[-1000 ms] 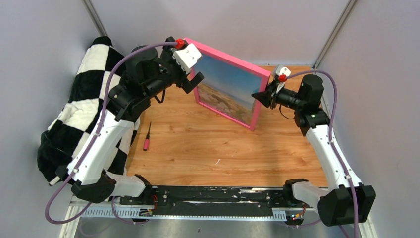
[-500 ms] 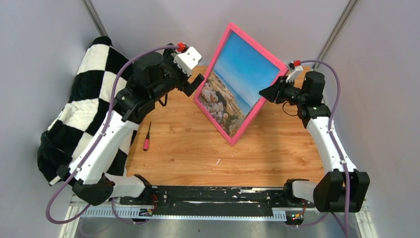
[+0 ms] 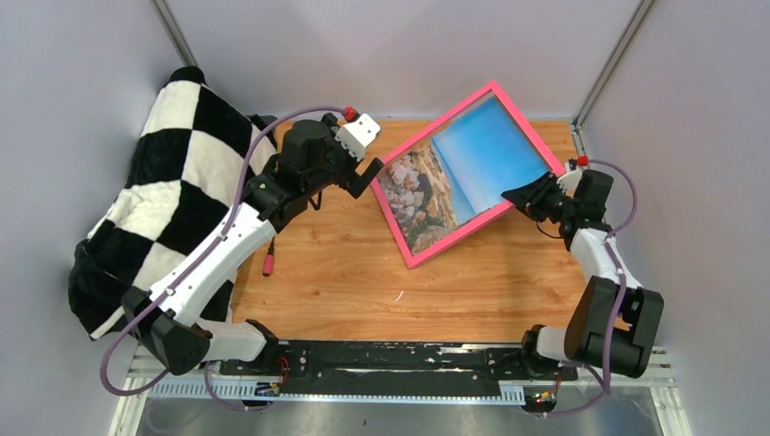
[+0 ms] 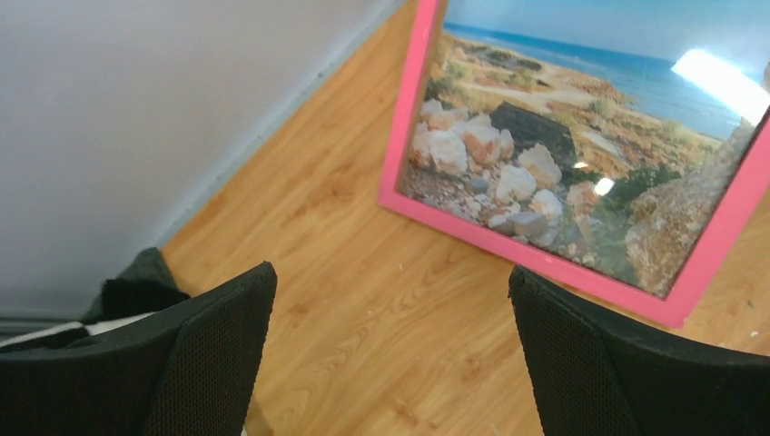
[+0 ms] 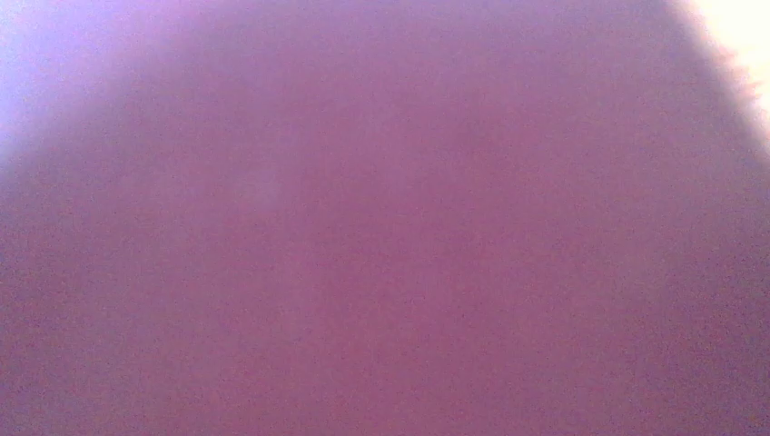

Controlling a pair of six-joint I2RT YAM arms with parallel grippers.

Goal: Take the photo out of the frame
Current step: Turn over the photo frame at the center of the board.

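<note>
Right tool [image 3: 519, 194] is clamping the right edge of the frame [image 4: 408, 118] and carrying it tilted, picture side facing up toward the top camera; its own wrist view is showing only a pinkish-purple blur, so nothing is readable there. Left tool [image 4: 390, 277] is hovering with fingers wide apart, just beside the frame's left edge, gripping nothing. The frame's lowest corner is sitting at or just above the desk [image 3: 363, 282]; contact is not clear. The photo [image 3: 463, 168] is showing through the front, sea, sky and pale stones fully inside the pink border, so the removal itself is not yet done. The back of the frame is facing away from every camera, so I cannot tell whether any backing is loosened. A small screwdriver [image 3: 270, 250] is lying on the desk near the left arm. Judging progress as early: access to the back and the pull-out are both remaining.
</note>
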